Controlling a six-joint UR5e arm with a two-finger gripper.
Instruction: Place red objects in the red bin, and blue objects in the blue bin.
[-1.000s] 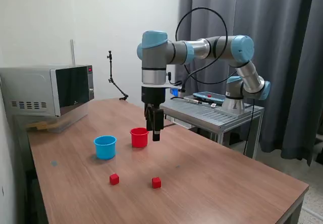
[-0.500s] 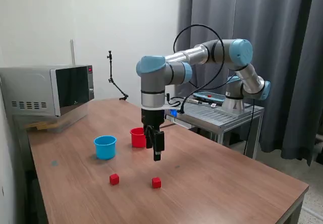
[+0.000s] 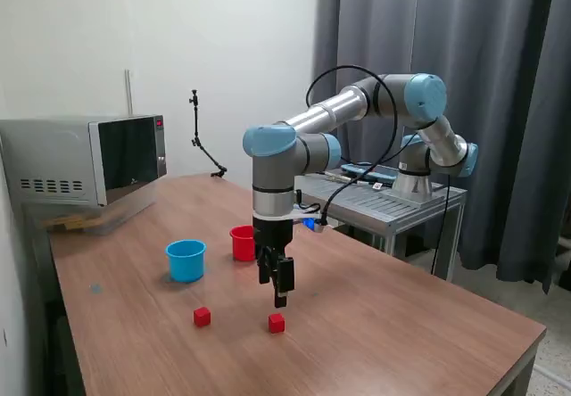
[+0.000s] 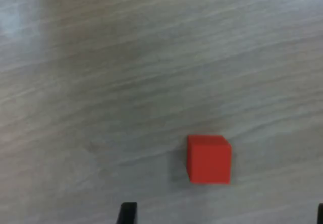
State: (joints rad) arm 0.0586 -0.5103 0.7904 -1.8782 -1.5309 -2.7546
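Just above the red cube [image 3: 277, 323] on the near side of the table [image 3: 401, 325] hangs the gripper [image 3: 281, 301], pointing straight down. Judged risk: coming down off-centre. In the wrist view the cube [image 4: 209, 159] sits between the two dark fingertips [image 4: 127, 213] at the frame edge but nearer one than the other, so one finger could land on top of it or nudge it aside across the smooth wood. Could also tip the cube if closed too early. Fingers spread wide apart, nothing held between them.

Wrist vertical, forearm reaching out from the base on the side stand [image 3: 384, 202] at the exterior view's right, elbow high, cable looping above.

To the exterior view's left of the target, well apart from it, lies the second red cube [image 3: 202, 317]. Farther back stand the red bin [image 3: 243, 243] and, to its left, the blue bin [image 3: 186, 259], both upright. No blue cubes visible anywhere on the table; contents of the bins cannot be seen from here.
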